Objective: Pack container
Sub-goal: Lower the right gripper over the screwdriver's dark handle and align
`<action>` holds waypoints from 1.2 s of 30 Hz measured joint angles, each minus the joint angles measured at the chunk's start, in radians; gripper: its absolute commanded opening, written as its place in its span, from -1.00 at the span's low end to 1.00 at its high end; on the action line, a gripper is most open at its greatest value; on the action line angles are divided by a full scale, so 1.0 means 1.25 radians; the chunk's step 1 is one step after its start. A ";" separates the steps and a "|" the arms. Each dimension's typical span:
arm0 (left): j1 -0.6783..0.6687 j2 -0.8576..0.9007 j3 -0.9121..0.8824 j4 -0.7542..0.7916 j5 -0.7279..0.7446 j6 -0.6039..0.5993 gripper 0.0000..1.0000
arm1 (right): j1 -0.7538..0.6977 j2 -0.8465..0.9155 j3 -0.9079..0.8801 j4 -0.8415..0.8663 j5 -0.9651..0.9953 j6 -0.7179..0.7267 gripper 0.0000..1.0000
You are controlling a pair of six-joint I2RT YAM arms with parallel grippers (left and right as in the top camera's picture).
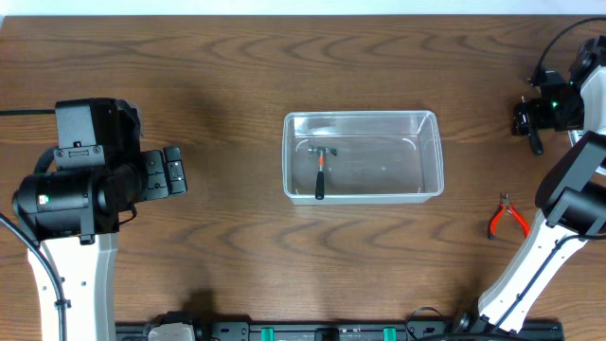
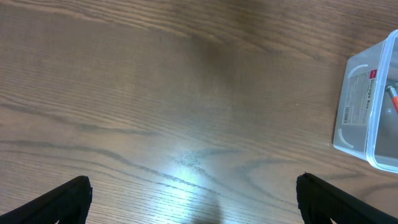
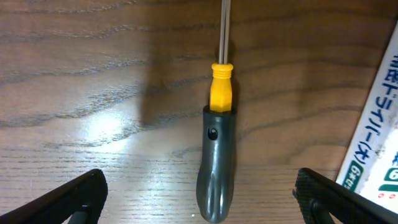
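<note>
Overhead: clear container (image 1: 364,118) mid-surface (image 1: 237,76), 1 small hammer (image 1: 321,170) inside, left half. Red-handled pliers (image 1: 507,218) on surface, well right of it.
Left wrist: left fingers (image 2: 62,202) spread wide above bare wood; container corner at right edge.
Right wrist: right fingers (image 3: 68,199) wide apart, flanking grey-yellow screwdriver (image 3: 216,155) lying on surface, no contact; printed pack (image 3: 379,143) at right edge.

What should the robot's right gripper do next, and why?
Probably ease the right gripper down and close on the screwdriver: its grey handle lies on the table, centred between the open jaws, not yet held. The container holds only a hammer so far.
</note>
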 measured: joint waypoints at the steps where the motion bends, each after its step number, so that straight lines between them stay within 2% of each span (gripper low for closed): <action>1: 0.000 0.000 0.000 0.000 0.000 0.000 0.96 | 0.000 0.004 0.000 0.000 0.000 0.002 0.99; 10: 0.000 0.000 0.000 0.000 0.000 0.000 0.96 | 0.000 0.026 0.000 0.022 0.001 0.036 0.99; 36: 0.000 0.000 0.000 0.000 0.000 0.000 0.96 | 0.000 0.033 0.000 0.002 0.001 0.037 0.98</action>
